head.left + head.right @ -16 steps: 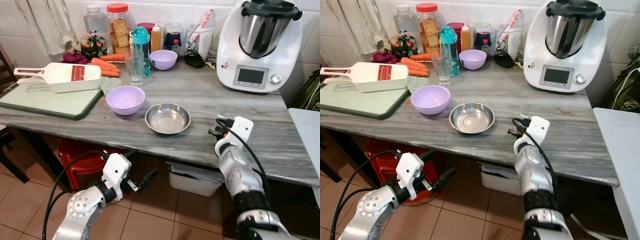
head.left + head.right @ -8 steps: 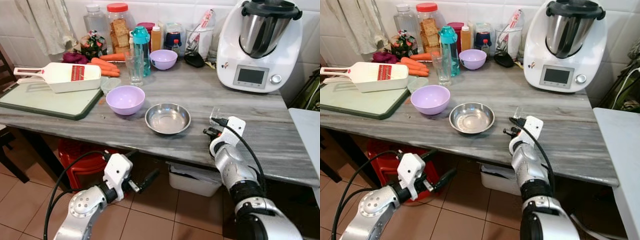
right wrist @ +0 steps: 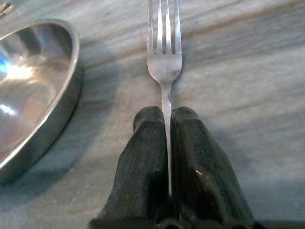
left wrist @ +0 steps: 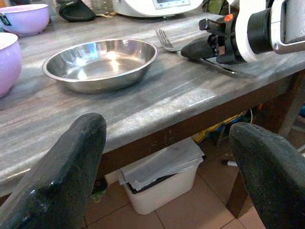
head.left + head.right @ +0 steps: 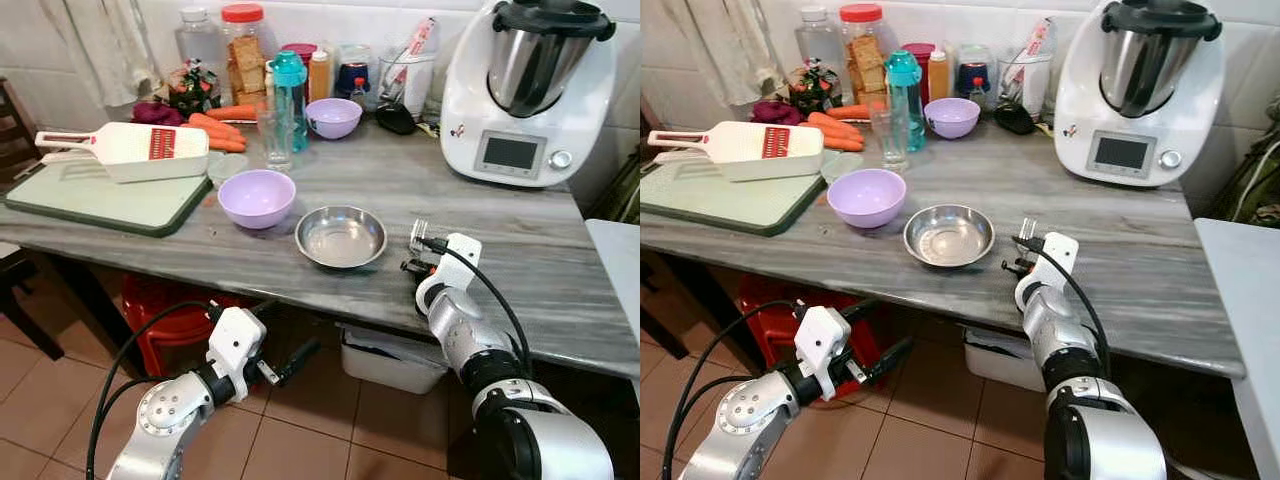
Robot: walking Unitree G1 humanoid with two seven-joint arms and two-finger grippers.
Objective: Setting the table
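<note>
- The right gripper (image 3: 167, 143) has its jaws clamped on the handle of a fork (image 3: 164, 57), low over the grey desk (image 5: 560, 270) and near its front edge.
- The fork's long axis runs away from the robot, tines toward the back wall, just right of the steel bowl (image 5: 340, 237); it seems to lie almost flat, though whether it touches the desk is hard to tell.
- Bare desk stretches to the right of the fork.
- The left gripper (image 4: 167, 186) hangs in front of the desk's edge, jaws spread wide.
</note>
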